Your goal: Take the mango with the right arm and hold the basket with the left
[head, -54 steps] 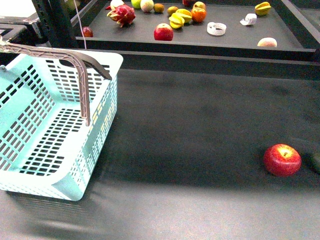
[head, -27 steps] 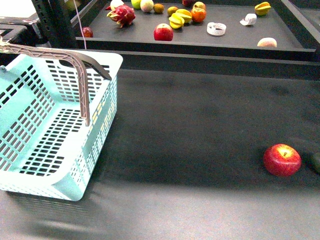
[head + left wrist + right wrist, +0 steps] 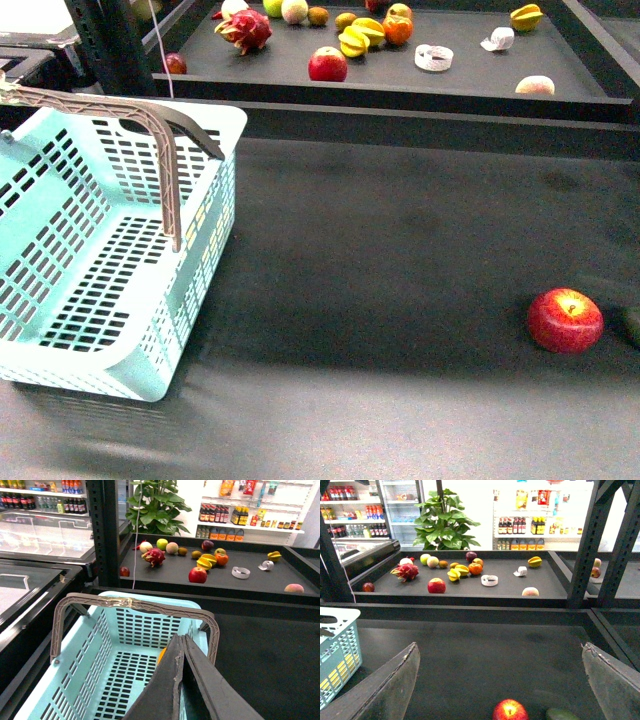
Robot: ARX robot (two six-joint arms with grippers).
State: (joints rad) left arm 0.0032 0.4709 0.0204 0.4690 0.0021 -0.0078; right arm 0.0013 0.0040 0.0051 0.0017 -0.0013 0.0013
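The light blue basket (image 3: 150, 350) stands at the left, its brown handle (image 3: 165, 180) upright. In the left wrist view my left gripper (image 3: 181, 639) is shut on nothing and hangs above the basket (image 3: 100, 675), near the right end of the handle (image 3: 135, 605). A yellow-orange sliver (image 3: 161, 655) shows inside the basket beside my finger. It looks like the mango and is mostly hidden. My right gripper (image 3: 499, 646) is open and empty over the dark table, on the near side of a red apple (image 3: 510, 711). Neither arm shows in the front view.
The red apple (image 3: 565, 320) lies at the front right next to a dark green thing (image 3: 632, 325). A raised shelf (image 3: 470, 75) at the back holds several fruits, including a dragon fruit (image 3: 245, 30), an apple (image 3: 327, 65) and star fruits (image 3: 353, 42).
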